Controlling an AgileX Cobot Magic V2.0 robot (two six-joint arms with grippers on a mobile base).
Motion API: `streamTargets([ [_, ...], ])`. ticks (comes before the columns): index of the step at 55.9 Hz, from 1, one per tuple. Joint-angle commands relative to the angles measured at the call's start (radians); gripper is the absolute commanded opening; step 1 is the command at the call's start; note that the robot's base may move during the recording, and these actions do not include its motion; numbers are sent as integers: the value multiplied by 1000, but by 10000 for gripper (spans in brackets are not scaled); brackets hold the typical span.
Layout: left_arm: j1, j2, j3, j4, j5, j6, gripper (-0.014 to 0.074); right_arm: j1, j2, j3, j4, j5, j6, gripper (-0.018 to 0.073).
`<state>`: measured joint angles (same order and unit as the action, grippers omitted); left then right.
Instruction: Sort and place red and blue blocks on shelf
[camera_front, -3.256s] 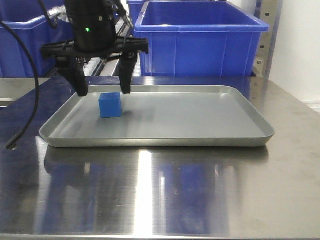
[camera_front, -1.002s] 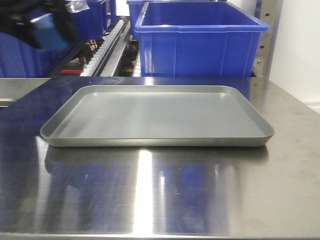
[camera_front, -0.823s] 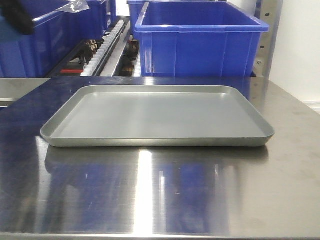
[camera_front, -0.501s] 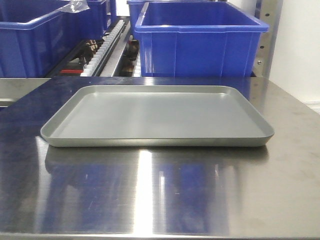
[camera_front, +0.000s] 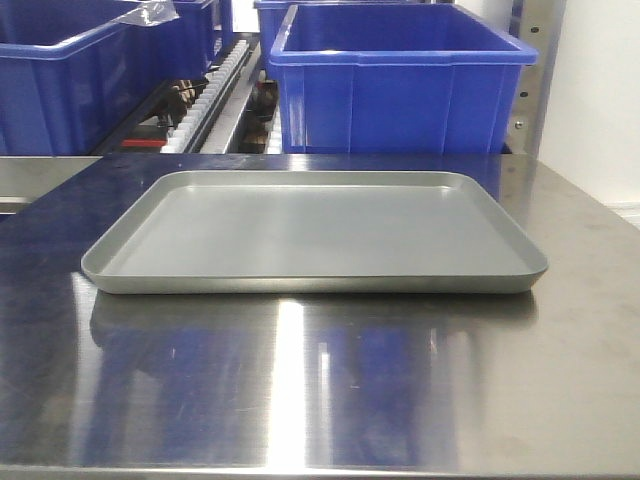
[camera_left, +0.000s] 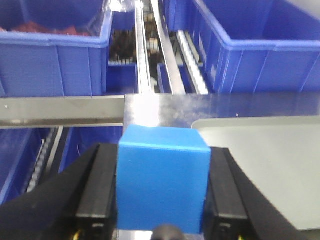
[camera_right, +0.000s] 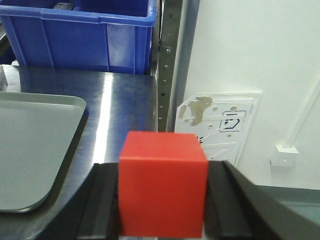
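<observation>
Blue block (camera_left: 162, 185) sits clamped in the left gripper (camera_left: 162, 192), with the black fingers (camera_left: 97, 192) pressed on both side faces. It is off the surface and level. Past it in the left wrist view are the steel table (camera_left: 150, 107), a corner of the grey tray (camera_left: 270, 165) to the right, and the shelf (camera_left: 60, 107) with white roller tracks (camera_left: 142, 55) and blue tubs (camera_left: 260, 50).

Red block (camera_right: 162, 192) is clamped the same way in the right gripper (camera_right: 162, 200), with a finger (camera_right: 102, 205) tight on each side. It is held in the air near the table's right end. The tray's edge is to its left, a perforated steel upright (camera_right: 167, 65) and a blue tub are behind it, and a white wall (camera_right: 250, 45) is to the right.

Front view: the tray (camera_front: 300, 235) lies flat on the shiny table, with the shelf's tubs and roller track just behind.
</observation>
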<state>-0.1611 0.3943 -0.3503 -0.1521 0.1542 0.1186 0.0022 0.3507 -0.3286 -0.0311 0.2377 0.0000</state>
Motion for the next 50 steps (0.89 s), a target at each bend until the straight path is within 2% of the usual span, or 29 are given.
streamTargets([
  [1, 0, -45, -12, -12, -101, -11, 234, -7, 6, -27, -8, -87, 0, 383],
  [20, 2, -90, -1, -27, -101, -15, 234, -7, 6, -27, -8, -87, 0, 383],
  [25, 29, -90, -1, -55, -99, -15, 234, -7, 6, -27, -8, -87, 0, 383],
  [35, 106, -90, -1, -55, -97, -15, 234, -7, 6, -27, -8, -87, 0, 383],
  [50, 107, -90, -1, -55, -97, -15, 234, -7, 6, -27, -8, -87, 0, 383],
])
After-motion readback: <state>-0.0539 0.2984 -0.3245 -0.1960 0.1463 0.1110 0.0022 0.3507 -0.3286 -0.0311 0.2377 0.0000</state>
